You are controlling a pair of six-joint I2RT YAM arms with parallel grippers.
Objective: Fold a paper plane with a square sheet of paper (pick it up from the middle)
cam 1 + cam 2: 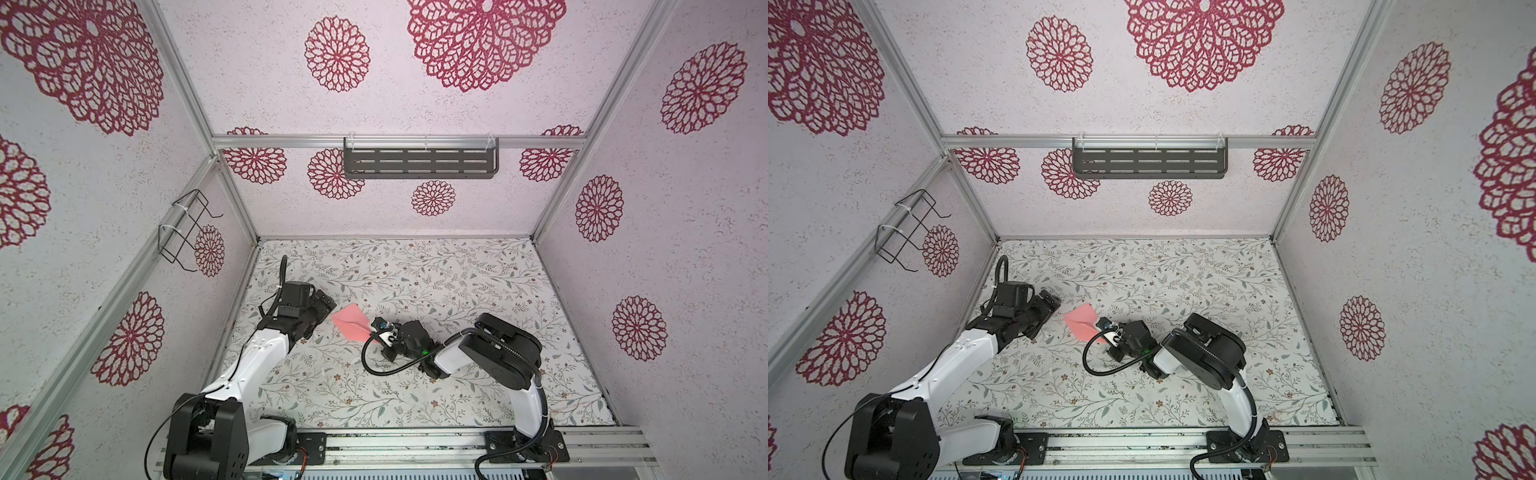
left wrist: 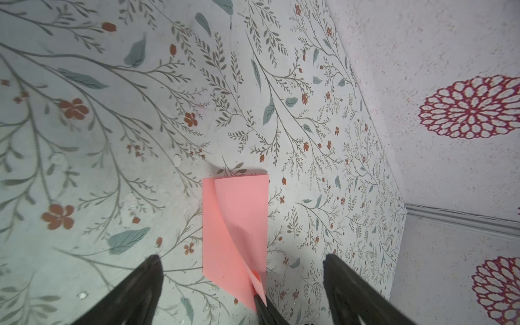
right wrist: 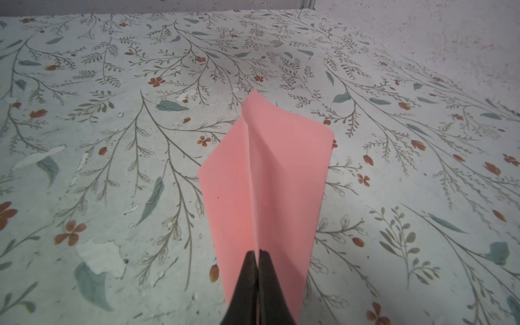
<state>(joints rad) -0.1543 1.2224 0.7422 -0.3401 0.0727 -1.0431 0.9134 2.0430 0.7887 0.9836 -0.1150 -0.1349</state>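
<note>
Right wrist view: right hand (image 3: 258,253) clenched on the narrow pointed end of the folded salmon-pink sheet of paper (image 3: 264,183), jaws pressed together over the centre crease. Two flaps fan out from the crease, and the far corner curls up. In both top views the paper sits left of centre on the floral counter (image 1: 415,282), between the two hands. Left hand (image 2: 243,260) released, fingers (image 2: 152,275) spread wide either side of the paper, not touching it. Left wrist view also shows the right hand's tip pinching the paper's point.
</note>
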